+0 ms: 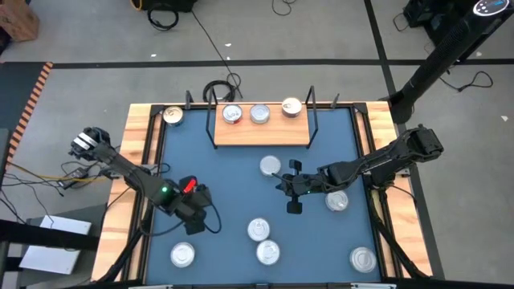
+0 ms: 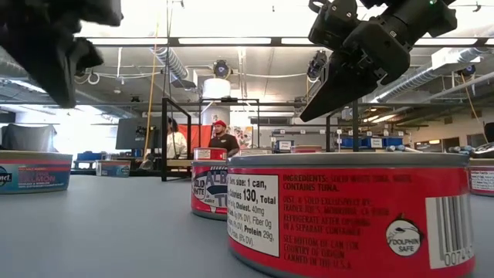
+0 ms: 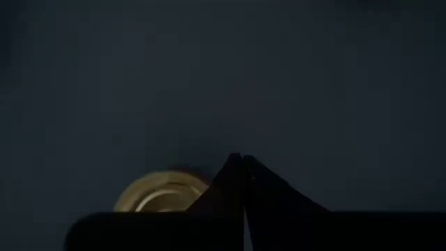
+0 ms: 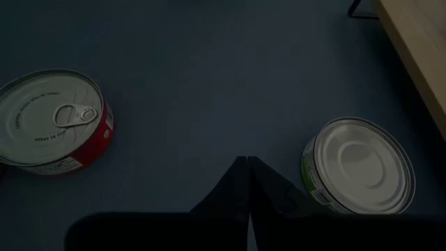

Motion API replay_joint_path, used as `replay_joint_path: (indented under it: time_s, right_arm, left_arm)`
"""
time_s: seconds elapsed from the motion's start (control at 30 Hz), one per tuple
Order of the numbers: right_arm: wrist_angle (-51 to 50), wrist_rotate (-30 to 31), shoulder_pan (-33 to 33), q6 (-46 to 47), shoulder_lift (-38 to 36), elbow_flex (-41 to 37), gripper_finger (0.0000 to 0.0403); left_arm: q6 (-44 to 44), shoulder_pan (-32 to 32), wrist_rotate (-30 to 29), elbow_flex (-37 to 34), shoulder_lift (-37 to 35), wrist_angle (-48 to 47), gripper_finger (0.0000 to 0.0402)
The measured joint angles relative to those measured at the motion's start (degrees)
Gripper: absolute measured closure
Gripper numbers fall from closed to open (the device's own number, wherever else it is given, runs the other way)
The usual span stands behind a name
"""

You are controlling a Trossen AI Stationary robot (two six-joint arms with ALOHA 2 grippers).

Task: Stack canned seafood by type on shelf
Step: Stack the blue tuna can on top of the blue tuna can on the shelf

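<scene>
The shelf (image 1: 261, 132), a light wooden board with black wire uprights, stands at the table's far side and carries three cans (image 1: 259, 113) in a row. Several more cans stand on the blue table, among them a silver one (image 1: 270, 166) and a red-sided one (image 4: 52, 118). My left gripper (image 3: 241, 159) hovers shut over the near left of the table (image 1: 195, 225), holding nothing; a gold-lidded can (image 3: 162, 195) stands on the table just beside its fingers. My right gripper (image 4: 245, 162) hangs shut above mid-table (image 1: 285, 186), between the red-sided can and a green-sided can (image 4: 359, 167).
One can (image 1: 173, 116) sits on the blue table at the far left corner. Further cans stand near the front edge (image 1: 267, 251), (image 1: 183, 255), (image 1: 363, 258) and right of centre (image 1: 336, 201). People show in the room beyond the table (image 2: 224, 139).
</scene>
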Motion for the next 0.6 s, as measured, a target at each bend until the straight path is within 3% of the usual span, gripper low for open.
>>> replay_joint_path:
  time_s: [0.3,0.6]
  right_arm:
    - [-1.6,-0.02,0.0,-0.01,0.0,0.0,0.0392]
    - [-1.73,-0.02,0.0,0.0,0.0,0.0,0.0392]
  left_arm:
    - [1.52,1.03,-0.81,2.37,0.35,-1.92,0.0396]
    - [-1.56,1.05,2.39,2.37,6.17,-6.9,0.0301]
